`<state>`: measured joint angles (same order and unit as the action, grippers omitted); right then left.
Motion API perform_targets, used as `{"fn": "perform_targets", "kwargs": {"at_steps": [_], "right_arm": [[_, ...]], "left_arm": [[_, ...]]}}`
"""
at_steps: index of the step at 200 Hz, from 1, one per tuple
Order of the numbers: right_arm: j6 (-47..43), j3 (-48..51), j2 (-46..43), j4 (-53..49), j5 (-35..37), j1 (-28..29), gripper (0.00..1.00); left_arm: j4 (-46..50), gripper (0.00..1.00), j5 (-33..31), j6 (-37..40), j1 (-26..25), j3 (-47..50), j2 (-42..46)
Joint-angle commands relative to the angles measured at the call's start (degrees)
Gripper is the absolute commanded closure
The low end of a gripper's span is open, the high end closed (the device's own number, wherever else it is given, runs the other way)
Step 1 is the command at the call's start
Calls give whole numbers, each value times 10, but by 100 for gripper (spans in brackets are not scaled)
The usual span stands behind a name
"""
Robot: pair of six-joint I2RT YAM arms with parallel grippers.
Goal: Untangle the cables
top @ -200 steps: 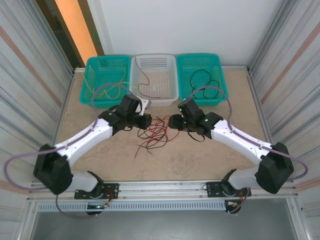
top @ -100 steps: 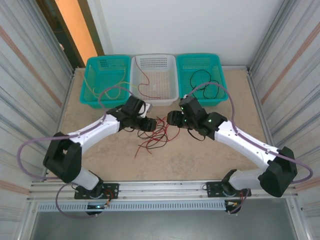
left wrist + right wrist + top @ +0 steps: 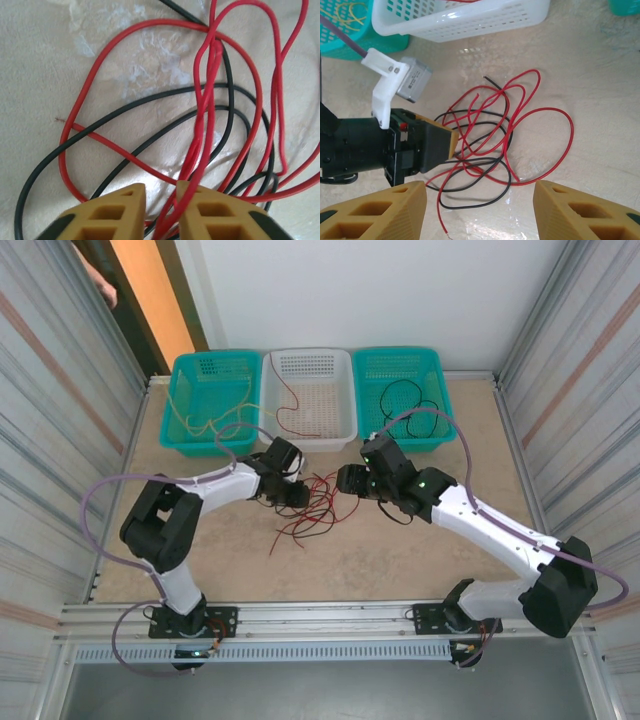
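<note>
The cables (image 3: 314,502) are thin, smooth, round strands in red and black. They lie in a loose heap of overlapping loops on the middle of the table (image 3: 400,560), a beige top with a mottled, stone-like sheen. From the left wrist, red loops cross black arcs, and a few red strands run together into the narrow gap of the left tool (image 3: 161,192). Its ochre, hollow-celled fingers (image 3: 117,212) stand almost together, and I cannot tell whether they pinch the strands. The right tool (image 3: 480,187) hangs over the heap with its wedge-shaped fingers spread wide, holding nothing. Along the far edge sit three perforated plastic baskets. The left teal basket (image 3: 208,367) holds yellow wire, the white basket (image 3: 310,365) a red strand, and the right teal basket (image 3: 395,362) black wire.
</note>
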<state>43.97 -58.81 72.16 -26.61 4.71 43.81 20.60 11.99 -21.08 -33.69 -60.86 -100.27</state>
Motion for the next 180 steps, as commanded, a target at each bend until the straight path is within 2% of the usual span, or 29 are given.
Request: {"fn": "perform_targets", "kwargs": {"at_steps": [1, 32, 57, 109, 145, 156, 180], "right_arm": [[-2, 6, -21, -8, 15, 2, 42], [-3, 6, -18, -6, 16, 2, 42], [-4, -2, -18, -5, 10, 2, 42], [-9, -25, -31, 0, -7, 3, 39], [-8, -36, -59, 33, -36, 4, 32], [-8, -40, -69, 39, -40, 5, 27], [-10, -43, -87, 50, -29, 5, 24]], "left_arm": [[-27, 84, 12, -5, 5, -7, 22], [-32, 100, 13, 4, 2, -4, 73], [-14, 100, 30, 6, 2, -13, 130], [41, 100, 127, 29, -1, -52, 271], [76, 100, 199, 41, 3, -69, 329], [86, 100, 208, 44, 4, -72, 342], [95, 100, 232, 46, 8, -79, 361]]}}
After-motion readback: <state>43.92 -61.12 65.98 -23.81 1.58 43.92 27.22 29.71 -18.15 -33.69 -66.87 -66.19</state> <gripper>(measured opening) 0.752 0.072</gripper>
